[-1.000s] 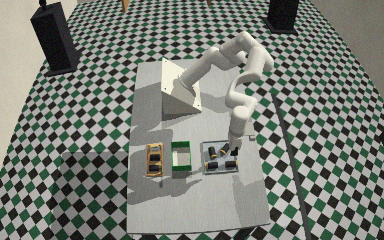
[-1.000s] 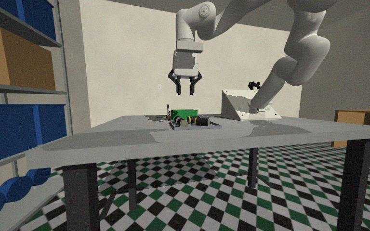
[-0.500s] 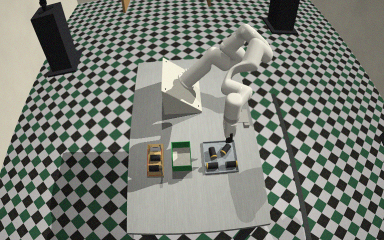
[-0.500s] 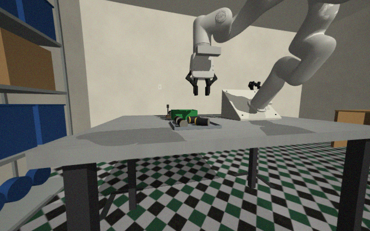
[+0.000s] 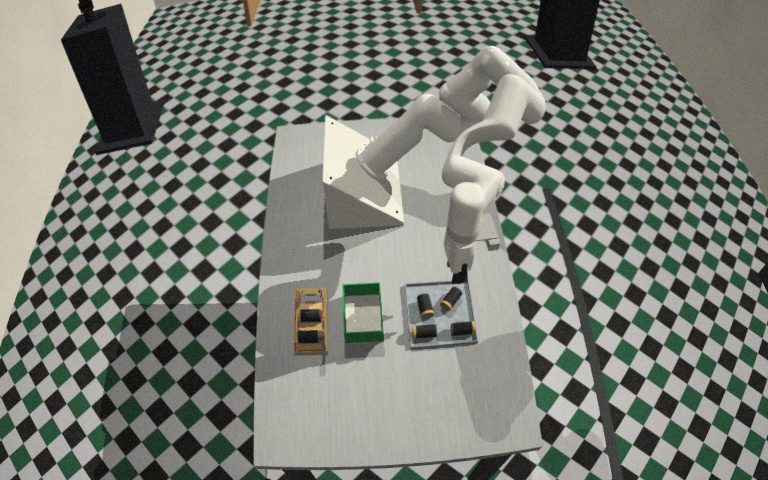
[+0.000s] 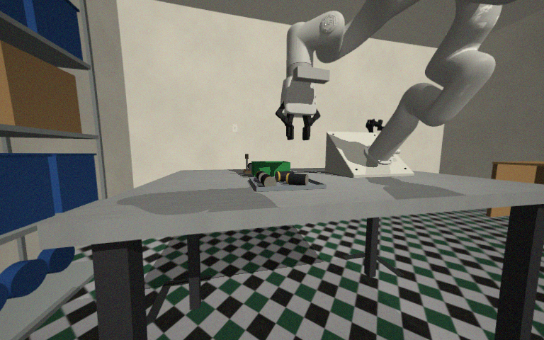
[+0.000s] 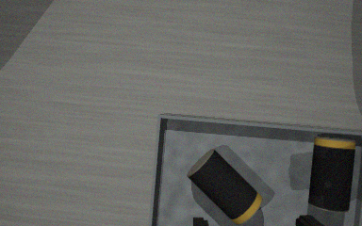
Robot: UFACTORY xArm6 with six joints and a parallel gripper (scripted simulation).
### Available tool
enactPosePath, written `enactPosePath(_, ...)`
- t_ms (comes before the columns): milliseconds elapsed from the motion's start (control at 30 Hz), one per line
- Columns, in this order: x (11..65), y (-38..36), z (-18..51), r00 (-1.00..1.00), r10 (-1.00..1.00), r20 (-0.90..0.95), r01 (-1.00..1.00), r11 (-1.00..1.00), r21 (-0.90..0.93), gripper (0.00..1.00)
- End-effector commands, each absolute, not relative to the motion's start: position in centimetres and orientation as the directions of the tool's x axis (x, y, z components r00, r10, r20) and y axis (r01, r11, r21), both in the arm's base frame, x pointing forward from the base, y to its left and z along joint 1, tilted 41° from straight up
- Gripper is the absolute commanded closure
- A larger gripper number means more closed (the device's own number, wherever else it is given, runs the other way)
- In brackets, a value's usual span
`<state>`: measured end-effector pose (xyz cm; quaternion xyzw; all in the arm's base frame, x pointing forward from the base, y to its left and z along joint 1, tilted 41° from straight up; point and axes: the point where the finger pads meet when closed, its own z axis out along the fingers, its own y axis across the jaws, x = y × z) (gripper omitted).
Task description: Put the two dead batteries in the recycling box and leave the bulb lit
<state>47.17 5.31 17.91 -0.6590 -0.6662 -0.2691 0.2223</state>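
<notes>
1. The step in hand looks like sorting or choosing a battery; the open-topped green rectangular recycling box [image 5: 362, 336] [image 6: 270, 168] shows no battery inside from above, so neither dead one appears to be disposed of; it stands upright between the holder and the tray.

2. Four black cylindrical batteries with yellow bands lie in the shallow blue-grey square tray [image 5: 441, 343] [image 6: 289, 189] [image 7: 259, 127]; the diagonal battery [image 5: 451, 298] [image 6: 297, 178] [image 7: 225, 185] is near the rear corner, the right-hand battery [image 5: 462, 328] [image 6: 265, 179] [image 7: 332, 175] has its yellow end by the rim, the steeply angled battery [image 5: 424, 304] and the front-left battery [image 5: 424, 331] lie to the other side.

3. Two more dark batteries, the rear one [image 5: 310, 315] and the front one [image 5: 307, 336], sit in the orange-brown rectangular holder [image 5: 310, 352] [image 6: 247, 171]; whether the bulb is lit cannot be told, nor which cells are dead.

4. The next move probably calls for lining up over a tray battery, turning the fingers across its barrel and descending; a test in the holder would seem wise before anything goes in the box.

5. The white arm reaches out and bends down at the wrist; its black-fingered gripper [image 5: 459, 276] [image 6: 297, 132] [image 7: 254, 221] points downward, well above the tray's rear side; the fingers stand part-way apart, released, with nothing between them.

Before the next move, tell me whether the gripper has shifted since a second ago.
Yes. In the exterior view the gripper has moved sideways, toward the slanted arm mount.
</notes>
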Motion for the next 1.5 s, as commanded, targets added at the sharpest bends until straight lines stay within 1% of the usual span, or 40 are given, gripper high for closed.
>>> enactPosePath(0,47.3,5.2,18.0,-0.184,0.751,0.634,0.981,0.098,0.168,0.49)
enactPosePath(67,47.3,5.2,18.0,-0.256,0.742,0.620,0.965,0.154,0.214,0.49)
enactPosePath(400,47.3,5.2,18.0,-0.486,0.681,0.547,0.871,0.332,0.361,0.49)
enactPosePath(467,47.3,5.2,18.0,-0.486,0.681,0.547,0.871,0.332,0.361,0.49)
enactPosePath(600,47.3,5.2,18.0,-0.604,0.627,0.491,0.794,0.425,0.434,0.49)
enactPosePath(767,47.3,5.2,18.0,-0.688,0.577,0.440,0.723,0.492,0.486,0.49)
enactPosePath(933,47.3,5.2,18.0,-0.720,0.554,0.418,0.691,0.517,0.505,0.49)
enactPosePath(1267,47.3,5.3,18.0,-0.722,0.553,0.417,0.689,0.518,0.506,0.49)
enactPosePath(1333,47.3,6.0,17.1,-0.722,0.553,0.417,0.689,0.518,0.506,0.49)
enactPosePath(1467,47.7,9.4,13.2,-0.722,0.553,0.417,0.689,0.518,0.506,0.49)
